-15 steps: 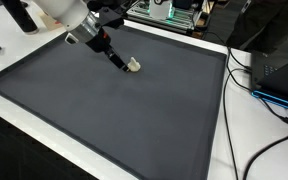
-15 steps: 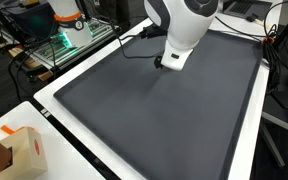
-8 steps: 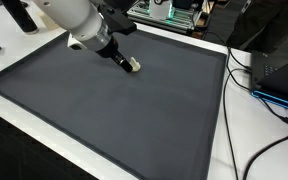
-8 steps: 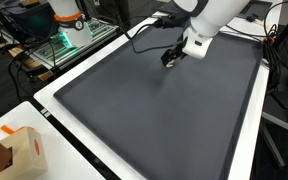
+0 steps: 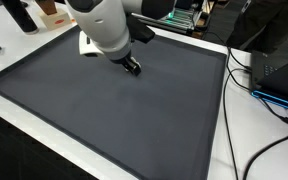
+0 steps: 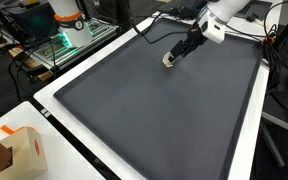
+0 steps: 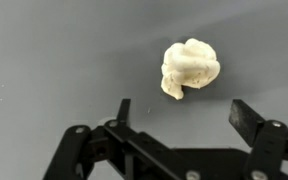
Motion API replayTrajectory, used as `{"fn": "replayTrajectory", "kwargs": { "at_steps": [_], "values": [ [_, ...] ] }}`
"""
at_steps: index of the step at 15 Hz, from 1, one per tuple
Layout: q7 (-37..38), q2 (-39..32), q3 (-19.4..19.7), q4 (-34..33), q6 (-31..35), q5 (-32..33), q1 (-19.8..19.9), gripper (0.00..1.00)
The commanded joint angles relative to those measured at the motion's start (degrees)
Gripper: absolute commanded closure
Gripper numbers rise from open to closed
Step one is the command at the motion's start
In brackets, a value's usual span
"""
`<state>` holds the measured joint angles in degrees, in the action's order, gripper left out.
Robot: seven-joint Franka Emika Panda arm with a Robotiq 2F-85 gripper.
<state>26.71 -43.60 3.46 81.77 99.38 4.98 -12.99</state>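
Note:
A small cream-white lumpy object (image 7: pixel 190 67) lies on the dark grey mat (image 7: pixel 54 60). In the wrist view my gripper (image 7: pixel 184 112) is open, its two black fingers spread wide, with the lump just beyond the fingertips and not between them. In an exterior view the lump (image 6: pixel 168 60) lies at the gripper's tip (image 6: pixel 176 56). In an exterior view the gripper (image 5: pixel 132 68) sits low over the mat and the arm hides the lump.
The dark mat (image 5: pixel 104 110) covers a white table (image 6: pixel 54 100). A cardboard box (image 6: pixel 9 150) stands at a near corner. Black cables (image 5: pixel 259 80) run along one table side. Electronics on a rack (image 6: pixel 64 45) stand beyond the table edge.
The arm has swung and reoriented over the mat. The gripper stays at the cream lump, which has not moved. In one exterior view the arm now hides the lump.

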Motion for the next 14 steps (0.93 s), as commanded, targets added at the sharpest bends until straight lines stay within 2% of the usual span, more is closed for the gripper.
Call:
{"fn": "replayTrajectory", "kwargs": {
  "at_steps": [1, 9, 14],
  "values": [
    [2.7, -1.8, 1.3, -2.9, -2.0, 7.5, -4.1, 0.0],
    [9.1, -2.5, 1.6, -2.2, -2.6, 20.7, -11.5, 0.0],
    [13.5, -3.4, 1.6, -1.6, -4.9, 27.0, -14.5, 0.0]
  ]
}}
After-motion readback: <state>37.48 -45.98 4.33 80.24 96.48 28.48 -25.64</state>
